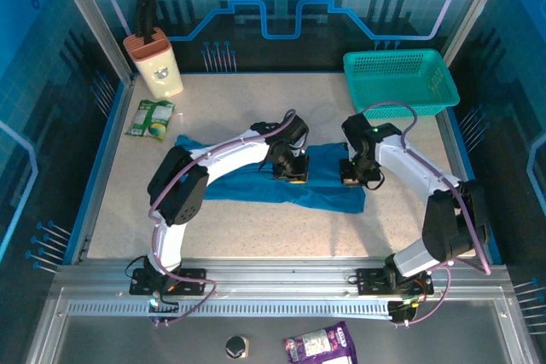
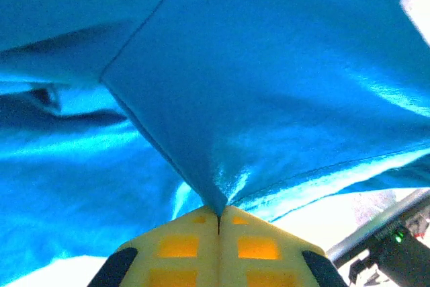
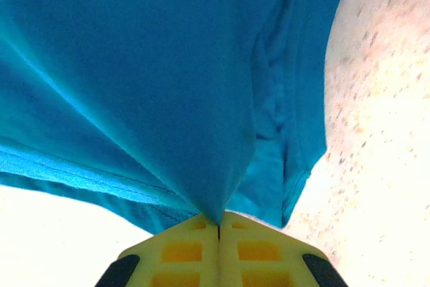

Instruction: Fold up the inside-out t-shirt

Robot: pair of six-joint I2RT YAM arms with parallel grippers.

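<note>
T-shirt lies across centre of desk, long axis left to right. Left end effector sits on its middle, right end effector near its right end, each pinching a fold. Basket in far-right corner, behind shirt. Container in far-left corner; packet just before it. Second packet on near ledge.

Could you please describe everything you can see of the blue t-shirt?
The t-shirt is plain medium-blue soft cloth, wrinkled, lying stretched crosswise on the table. A stitched seam shows in the left wrist view. The left gripper and right gripper are each shut on a pinch of it, drawing the cloth into peaks.
</note>
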